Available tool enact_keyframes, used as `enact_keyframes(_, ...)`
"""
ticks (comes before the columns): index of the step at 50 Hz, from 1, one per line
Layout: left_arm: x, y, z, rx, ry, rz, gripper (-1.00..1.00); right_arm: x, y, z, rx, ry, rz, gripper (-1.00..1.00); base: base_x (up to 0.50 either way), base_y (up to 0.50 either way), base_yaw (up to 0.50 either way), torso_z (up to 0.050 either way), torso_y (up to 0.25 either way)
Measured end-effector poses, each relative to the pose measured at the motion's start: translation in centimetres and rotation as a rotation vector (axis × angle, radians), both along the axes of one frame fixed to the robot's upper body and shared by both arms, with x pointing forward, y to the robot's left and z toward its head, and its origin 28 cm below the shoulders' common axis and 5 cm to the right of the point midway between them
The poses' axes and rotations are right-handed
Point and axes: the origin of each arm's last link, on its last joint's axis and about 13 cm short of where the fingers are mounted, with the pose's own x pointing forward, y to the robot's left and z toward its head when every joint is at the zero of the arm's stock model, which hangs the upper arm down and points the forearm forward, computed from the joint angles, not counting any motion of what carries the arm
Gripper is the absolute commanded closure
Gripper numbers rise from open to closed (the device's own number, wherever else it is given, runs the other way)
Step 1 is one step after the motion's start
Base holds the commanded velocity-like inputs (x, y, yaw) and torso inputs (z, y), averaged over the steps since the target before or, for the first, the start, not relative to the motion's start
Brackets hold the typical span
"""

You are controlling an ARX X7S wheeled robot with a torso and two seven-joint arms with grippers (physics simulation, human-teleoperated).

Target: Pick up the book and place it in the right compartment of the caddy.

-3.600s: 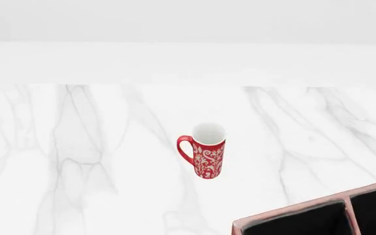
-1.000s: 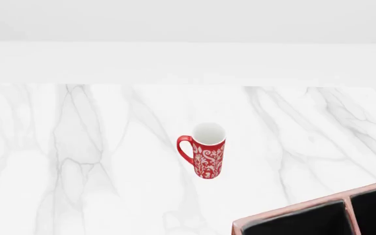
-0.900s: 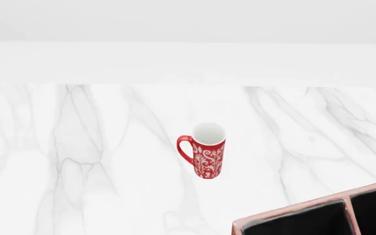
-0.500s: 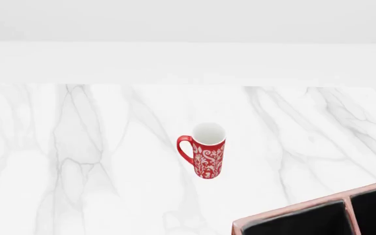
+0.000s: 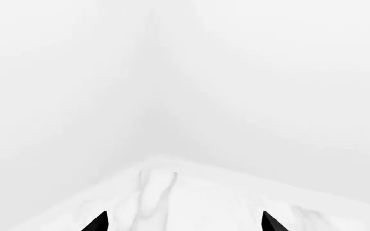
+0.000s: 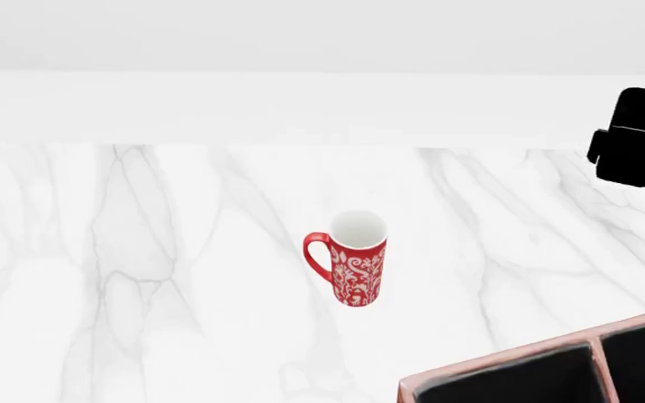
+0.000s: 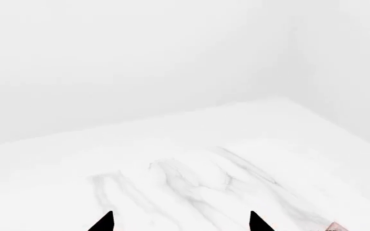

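The book shows in none of the views. The caddy [image 6: 502, 363], reddish-brown with pale pink rims and black-lined compartments, pokes into the head view at the bottom right, with one divider showing. A corner of its pink rim shows in the right wrist view [image 7: 335, 226]. My left gripper [image 5: 183, 224] is open and empty over the white marble table near a corner. My right gripper [image 7: 179, 224] is open and empty above the marble. A black part of my right arm [image 6: 634, 138] shows at the head view's upper right.
A tall red-and-white patterned mug [image 6: 351, 260] stands upright in the middle of the marble table [image 6: 132, 252], handle to the left. A white wall runs behind the table's far edge.
A black part of my right arm has come into the head view at the upper right. The mug and the caddy have not moved.
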Motion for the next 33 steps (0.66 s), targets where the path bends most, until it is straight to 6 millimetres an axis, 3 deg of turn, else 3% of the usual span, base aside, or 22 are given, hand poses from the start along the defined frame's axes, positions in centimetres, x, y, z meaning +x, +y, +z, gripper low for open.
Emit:
enact_keyframes(15,6.8,-6.4,1.3,0.029,0.014,-0.33,-1.0,0.8,4.1,-0.3,-0.049,-0.033,0.165,-1.0,0.0,0.0,0.0,0.0,0.0)
enact_keyframes(33,10.3,-12.1,2.9,0.053,-0.01,-0.575,-1.0,1.9,8.8,-2.1,-0.051,-0.056,0.36,-1.0,0.0,0.0,0.0,0.0,0.0)
